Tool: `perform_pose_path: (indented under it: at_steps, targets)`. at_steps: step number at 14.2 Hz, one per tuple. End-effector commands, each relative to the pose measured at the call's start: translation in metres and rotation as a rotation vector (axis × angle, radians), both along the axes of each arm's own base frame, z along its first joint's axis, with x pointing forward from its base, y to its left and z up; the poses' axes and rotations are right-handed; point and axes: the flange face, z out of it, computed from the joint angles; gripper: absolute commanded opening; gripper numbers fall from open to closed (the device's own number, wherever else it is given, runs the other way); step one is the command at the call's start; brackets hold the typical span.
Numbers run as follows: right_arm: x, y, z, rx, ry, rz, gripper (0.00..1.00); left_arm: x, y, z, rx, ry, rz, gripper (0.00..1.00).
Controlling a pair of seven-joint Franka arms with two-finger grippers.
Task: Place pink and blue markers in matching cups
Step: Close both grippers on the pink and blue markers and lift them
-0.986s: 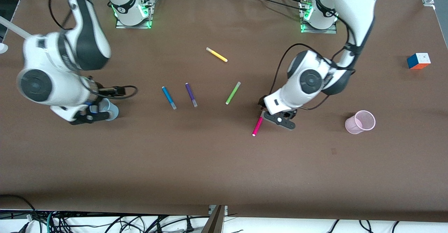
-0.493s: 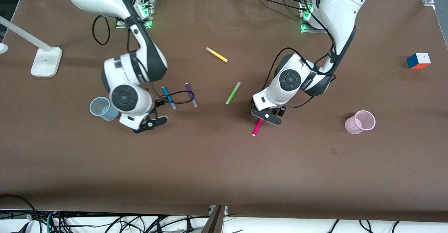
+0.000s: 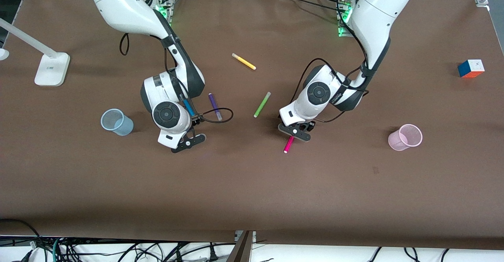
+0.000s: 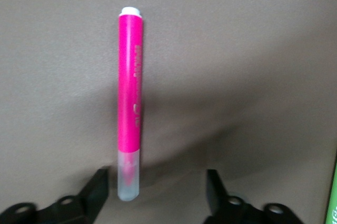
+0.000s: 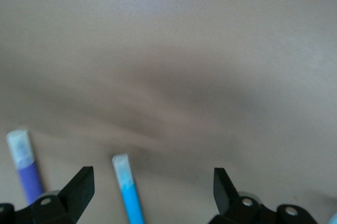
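- Left gripper (image 4: 157, 192): fingers spread wide, holding nothing, low over the capped end of the pink marker (image 4: 129, 103). In the left wrist view the cap sits close to one finger, not centred between the two.
- Right gripper (image 5: 152, 190): fingers likewise apart and empty, over the capped end of the blue marker (image 5: 128, 187), which lies nearer one finger than the other.
- Pink marker lies flat on the table (image 3: 252, 191), its free end nearer the front camera than the gripper. The pink cup (image 3: 404, 137) stands upright, well apart, toward the left arm's end.
- Blue marker (image 3: 188, 107) is largely hidden under the right arm in the front view. The blue cup (image 3: 115, 121) stands upright near that arm, toward the right arm's end.
- Other items: purple marker (image 3: 215, 106) just beside the blue one; green marker (image 3: 262, 104) and yellow marker (image 3: 243, 61) between the arms; a colour cube (image 3: 471, 68) and a white lamp base (image 3: 52, 69) at the table ends.
- Step in hand, by judgement: approach to grasp, both arms. No marker is lifted; both cups are empty.
- Next move calls for centring the left gripper on the pink barrel, descending, then closing; the right must avoid the purple marker.
- Change over the last second: the right arm has swung from beside the blue cup to the blue marker; the left gripper has shifted slightly along the pink marker. Markers and cups unmoved.
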Motion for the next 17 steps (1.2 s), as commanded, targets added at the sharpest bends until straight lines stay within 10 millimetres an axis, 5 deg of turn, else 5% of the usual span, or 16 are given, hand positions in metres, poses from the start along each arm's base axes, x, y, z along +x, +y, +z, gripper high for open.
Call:
perform_pose_path:
  at_steps: [1,4,8,11,13,16,17]
  targets:
    - [-0.016,0.006,-0.014,0.057,-0.019,-0.016,1.00,0.008,-0.003,0.003,0.017,-0.031,0.005,0.62]
    - [-0.023,0.005,-0.016,0.058,-0.008,-0.019,1.00,0.012,-0.003,0.007,0.016,-0.037,0.007,0.47]
    - [-0.036,-0.002,-0.020,0.050,0.012,-0.021,1.00,0.010,0.000,0.004,0.022,-0.027,0.023,0.00]
    - [-0.044,-0.004,-0.027,0.048,0.018,-0.020,1.00,0.012,0.004,0.008,0.027,-0.023,0.029,0.00]
    - [-0.049,0.000,-0.029,0.054,0.016,-0.017,1.00,0.019,0.015,0.034,0.060,0.001,0.034,0.00]
    - [-0.050,0.000,-0.031,0.053,0.019,-0.019,0.79,0.030,0.049,0.101,0.110,0.043,0.021,0.00]
    - [-0.050,0.000,-0.031,0.053,0.019,-0.019,0.64,0.028,0.056,0.121,0.128,0.059,0.024,0.00]
